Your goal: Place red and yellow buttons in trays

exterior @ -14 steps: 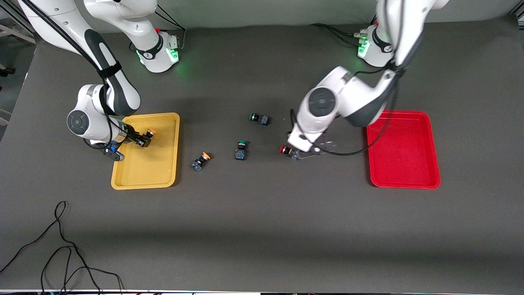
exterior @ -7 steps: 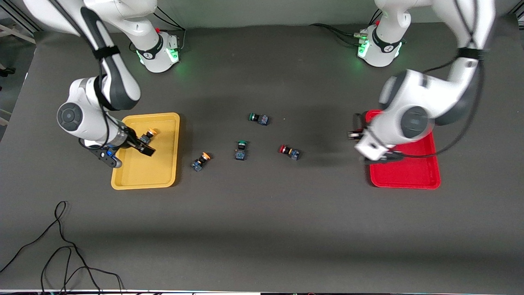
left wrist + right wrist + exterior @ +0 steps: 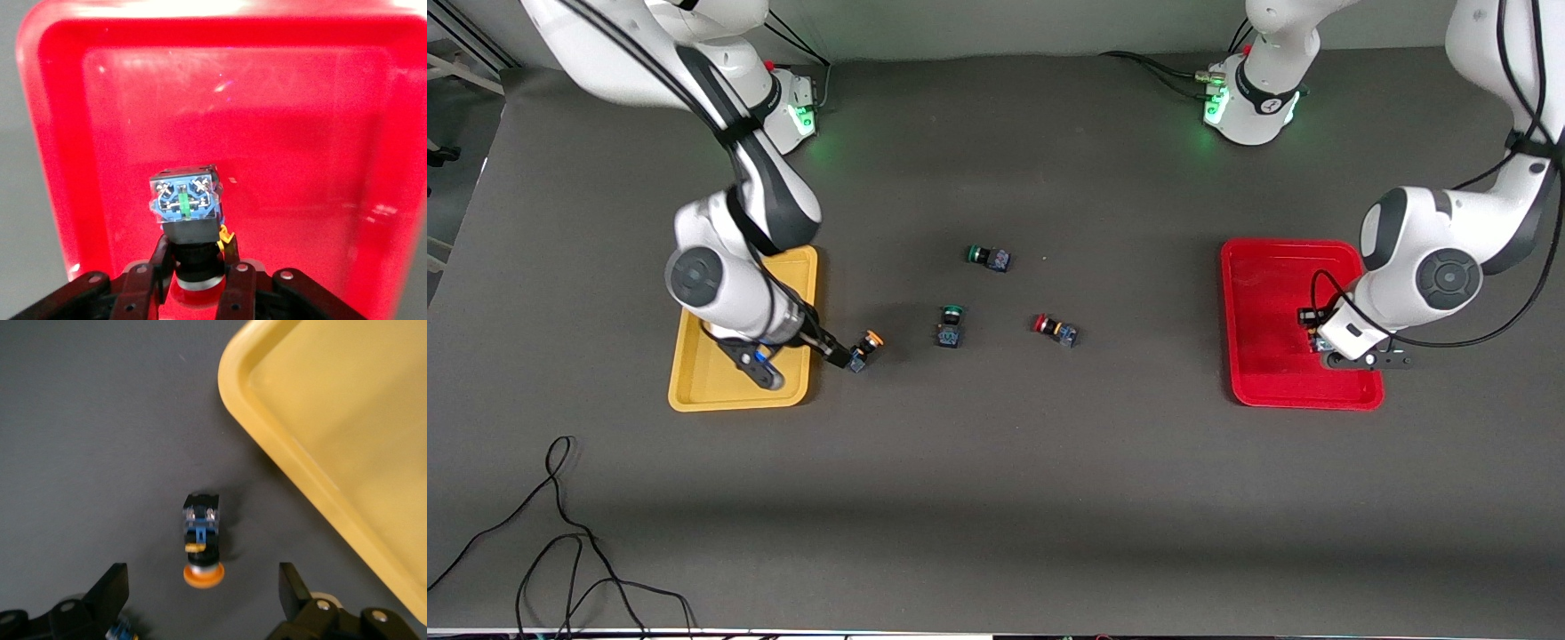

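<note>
Within the last second both arms have switched places in their cycles. The left claw (image 3: pixel 197 280), which a second ago was down at a red-capped button on the tabletop (image 3: pixel 996 498), is now over the red tray (image 3: pixel 1249 267), and a red-capped button (image 3: pixel 185 203) is clamped between its fingers with the blue base pointing away from the claw. That button is judged to be about to be released, since the tray floor lies directly under it.

The right claw (image 3: pixel 203 600) has been carried off the yellow tray (image 3: pixel 685 396), where half a second ago an orange-capped button was held, and is now spread wide and empty well above the second orange-capped button (image 3: pixel 201 539), which lies on the tabletop just beside the tray's rim. The first orange-capped button cannot be seen in the tray, the arm covering that part.

One more red-capped button (image 3: pixel 1055 328) lies untouched between the two claws, near two green-capped switches (image 3: pixel 951 325).
</note>
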Tool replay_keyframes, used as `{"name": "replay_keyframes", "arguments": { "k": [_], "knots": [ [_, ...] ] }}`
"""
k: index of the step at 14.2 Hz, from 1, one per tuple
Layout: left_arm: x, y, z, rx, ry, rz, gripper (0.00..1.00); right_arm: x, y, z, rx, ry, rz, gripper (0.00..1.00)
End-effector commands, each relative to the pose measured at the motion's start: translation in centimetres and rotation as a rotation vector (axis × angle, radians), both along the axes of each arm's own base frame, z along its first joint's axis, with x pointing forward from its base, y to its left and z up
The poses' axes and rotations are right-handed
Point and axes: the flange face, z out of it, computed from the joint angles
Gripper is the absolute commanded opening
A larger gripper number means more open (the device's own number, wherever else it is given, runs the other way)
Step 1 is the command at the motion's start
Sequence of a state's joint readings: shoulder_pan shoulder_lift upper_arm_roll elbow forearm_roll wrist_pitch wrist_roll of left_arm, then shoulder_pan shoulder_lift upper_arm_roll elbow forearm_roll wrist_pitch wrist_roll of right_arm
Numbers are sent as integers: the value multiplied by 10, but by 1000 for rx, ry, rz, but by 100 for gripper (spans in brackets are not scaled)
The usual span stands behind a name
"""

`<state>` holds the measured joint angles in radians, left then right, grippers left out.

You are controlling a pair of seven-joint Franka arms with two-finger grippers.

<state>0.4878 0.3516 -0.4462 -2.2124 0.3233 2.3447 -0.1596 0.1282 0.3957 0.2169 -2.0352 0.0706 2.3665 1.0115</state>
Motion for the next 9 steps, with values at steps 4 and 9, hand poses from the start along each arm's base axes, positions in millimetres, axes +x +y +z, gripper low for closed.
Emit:
{"name": "replay_keyframes", "arguments": {
  "k": [4, 9],
  "knots": [
    [-2, 0, -14, 16, 7, -48, 99, 0, 15, -54, 18, -26, -32, 89],
    [3, -18, 46, 71, 52, -39, 99, -3, 17, -62, 18, -25, -30, 39]
  ]
}}
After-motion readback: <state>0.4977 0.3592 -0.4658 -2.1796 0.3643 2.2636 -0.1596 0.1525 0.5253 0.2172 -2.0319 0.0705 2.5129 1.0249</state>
